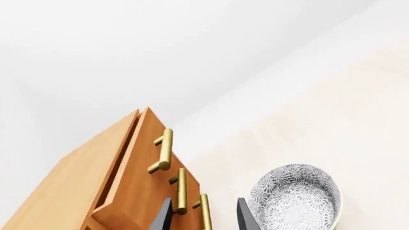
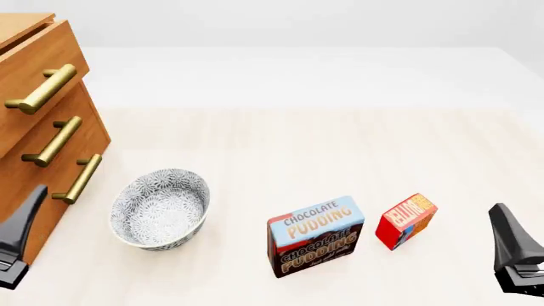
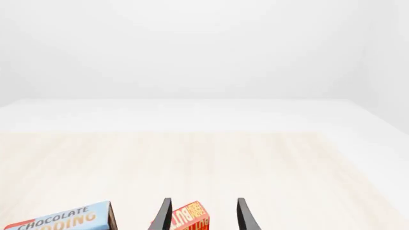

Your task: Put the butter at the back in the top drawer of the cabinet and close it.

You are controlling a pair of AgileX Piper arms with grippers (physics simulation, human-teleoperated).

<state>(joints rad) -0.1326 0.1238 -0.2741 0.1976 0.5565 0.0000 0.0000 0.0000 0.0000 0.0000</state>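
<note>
The butter [image 2: 406, 220] is a small red box with orange lettering, standing on the table at the front right; it also shows in the right wrist view [image 3: 189, 219]. My right gripper [image 3: 204, 216] is open and empty, low at the front right [image 2: 513, 254], just short of the butter. The wooden cabinet [image 2: 19, 191] stands at the left. Its top drawer [image 2: 41, 64] is pulled out a little, with its brass handle [image 1: 162, 151] free. My left gripper [image 1: 204, 218] is open and empty in front of the lower drawers [image 2: 19, 239].
A grey patterned bowl [image 2: 160, 209] sits just right of the cabinet, near my left gripper [image 1: 295, 199]. A brown-and-blue Chocolate Pudding box [image 2: 316, 236] stands left of the butter [image 3: 64, 221]. The light wood table [image 2: 297, 146] runs back to a white wall.
</note>
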